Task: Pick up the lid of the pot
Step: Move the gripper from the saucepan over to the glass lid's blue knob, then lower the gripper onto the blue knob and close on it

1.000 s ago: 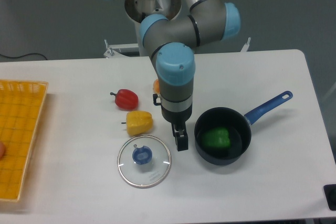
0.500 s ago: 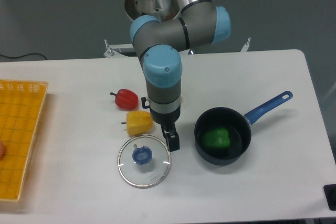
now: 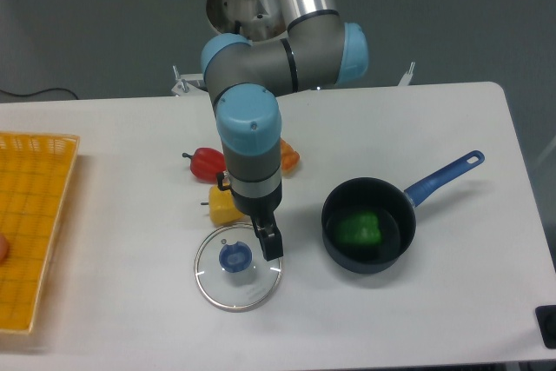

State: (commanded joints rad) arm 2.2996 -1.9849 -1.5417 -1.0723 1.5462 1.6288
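The gripper points down over the far right part of the pot lid, its two fingers apart with nothing visible between them. Its nearer fingertip overlaps the lid's right side in this view, and the other is farther back by the yellow pepper. The round glass pot lid lies on the table with its metal rim around it. Its blue knob stands up in view, just left of and nearer the camera than the gripper. Part of the lid's far right rim is hidden by the gripper.
A black pan with a blue handle holds a green item on the right. Behind the lid are a yellow pepper and a red pepper. An orange item shows behind the arm. A yellow crate stands at far left.
The gripper has moved left from beside the pan to over the lid's far right part, its fingers still apart. The lid and the other objects have not moved.
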